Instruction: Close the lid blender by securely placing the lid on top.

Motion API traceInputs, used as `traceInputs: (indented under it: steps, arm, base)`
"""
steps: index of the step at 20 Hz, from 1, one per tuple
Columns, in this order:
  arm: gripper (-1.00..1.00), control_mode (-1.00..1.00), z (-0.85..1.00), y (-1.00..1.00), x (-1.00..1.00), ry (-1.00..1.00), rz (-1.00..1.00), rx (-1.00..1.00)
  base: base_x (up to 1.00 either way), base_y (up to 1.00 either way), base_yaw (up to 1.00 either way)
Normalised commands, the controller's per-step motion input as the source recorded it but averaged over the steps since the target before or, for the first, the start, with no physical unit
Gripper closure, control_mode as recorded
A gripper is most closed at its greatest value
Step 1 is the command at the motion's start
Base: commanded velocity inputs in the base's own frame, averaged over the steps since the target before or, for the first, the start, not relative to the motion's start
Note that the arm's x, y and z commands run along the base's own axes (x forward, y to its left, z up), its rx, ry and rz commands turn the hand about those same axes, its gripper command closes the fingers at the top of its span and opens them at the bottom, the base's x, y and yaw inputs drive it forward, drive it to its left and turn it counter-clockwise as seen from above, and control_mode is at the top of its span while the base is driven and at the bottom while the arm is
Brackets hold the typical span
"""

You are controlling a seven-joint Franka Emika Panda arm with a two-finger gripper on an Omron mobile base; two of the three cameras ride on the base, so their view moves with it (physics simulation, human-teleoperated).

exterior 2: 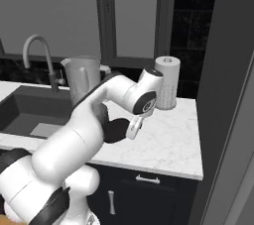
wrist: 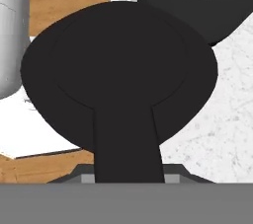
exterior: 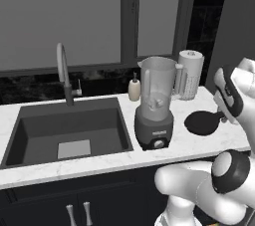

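The blender (exterior: 157, 103) stands on the counter right of the sink, a clear jar with an uncovered mouth on a dark grey base with a front knob. The black round lid (exterior: 201, 122) hangs just right of that base, near counter height. My gripper (exterior: 224, 115) is shut on its side tab. In the right base view the lid (exterior 2: 116, 130) shows partly behind my arm, with the gripper (exterior 2: 133, 129) at its right and the jar (exterior 2: 83, 78) behind. In the hand view the lid (wrist: 118, 70) spreads wide, its tab running down into the gripper (wrist: 127, 173); the blender base (wrist: 197, 1) is at the top right.
A white paper-towel roll (exterior: 191, 74) stands behind the blender at the back right and a cream soap bottle (exterior: 134, 89) at the back left. The dark sink (exterior: 30, 135) with its faucet (exterior: 63, 70) lies to the left. A dark tall wall (exterior 2: 223, 95) bounds the counter's right end.
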Motion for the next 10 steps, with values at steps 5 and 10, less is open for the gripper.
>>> traceInputs:
  steps: [5,10]
  arm:
    - [1.00,-1.00,0.69,0.23,-0.64,-0.02,-0.09,0.00]
    - [1.00,-1.00,0.72,0.18,-0.61,-0.05,-0.07,0.00]
  base:
    - [0.00,0.00,0.00]
    - [0.00,0.00,0.00]
